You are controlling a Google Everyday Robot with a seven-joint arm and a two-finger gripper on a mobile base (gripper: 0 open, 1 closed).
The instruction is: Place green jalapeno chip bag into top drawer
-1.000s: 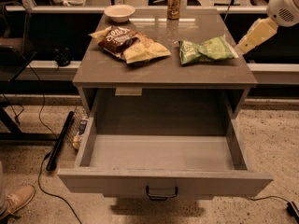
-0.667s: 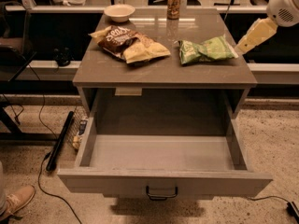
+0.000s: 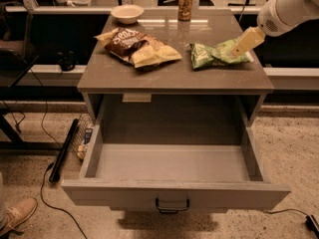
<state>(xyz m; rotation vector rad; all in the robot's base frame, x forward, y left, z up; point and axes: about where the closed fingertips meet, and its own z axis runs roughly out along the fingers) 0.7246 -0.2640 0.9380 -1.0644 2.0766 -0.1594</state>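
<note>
The green jalapeno chip bag (image 3: 212, 55) lies flat on the right side of the cabinet top (image 3: 174, 76), light green and crinkled. My gripper (image 3: 245, 43), pale and angled down to the left, reaches in from the upper right and is over the bag's right end. I cannot tell whether it touches the bag. The top drawer (image 3: 172, 194) is pulled fully out below the cabinet top. Its grey inside holds nothing, and its dark handle (image 3: 172, 206) is at the centre of the front.
A dark brown and yellow chip bag (image 3: 127, 40) lies on the left of the top. A white bowl (image 3: 127, 13) and a can (image 3: 185, 4) stand at the back. A black rod (image 3: 64, 151), cables and a shoe (image 3: 17, 215) are on the floor at left.
My gripper has moved left, from beside the cabinet's right edge to over the right end of the green bag. The bag and the drawer have not moved.
</note>
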